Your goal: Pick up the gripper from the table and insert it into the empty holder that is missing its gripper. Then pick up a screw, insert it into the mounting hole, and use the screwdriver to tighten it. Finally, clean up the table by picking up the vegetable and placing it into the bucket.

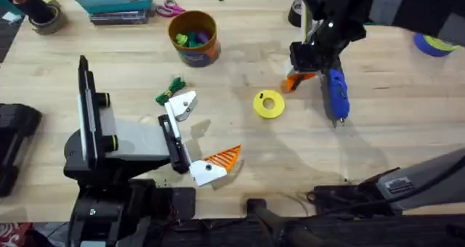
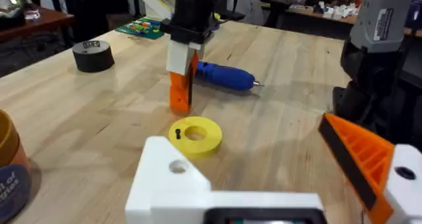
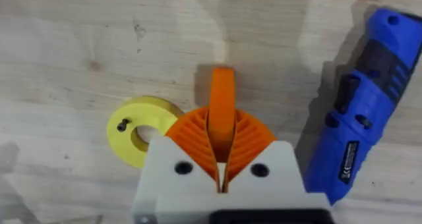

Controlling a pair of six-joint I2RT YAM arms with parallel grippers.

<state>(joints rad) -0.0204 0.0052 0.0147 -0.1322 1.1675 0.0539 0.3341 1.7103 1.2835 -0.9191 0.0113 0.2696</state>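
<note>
Now right hand (image 3: pixel 221 159) w/ ribbed pads pinches smooth orange gripper (image 3: pixel 221 105).

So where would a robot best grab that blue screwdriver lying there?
Probably the thick middle of the blue screwdriver, coming straight down with fingers closing across its width. It lies flat on the table, so only its top and sides are free, and its metal tip looks too thin to hold. The right gripper is shut on the loose orange finger.

left arm: low, tool (image 1: pixel 195 138) spread, one pad missing | right arm: reaching forward, tool (image 3: pixel 222 159) pointing down, pinched on gripper (image 3: pixel 222 109)
</note>
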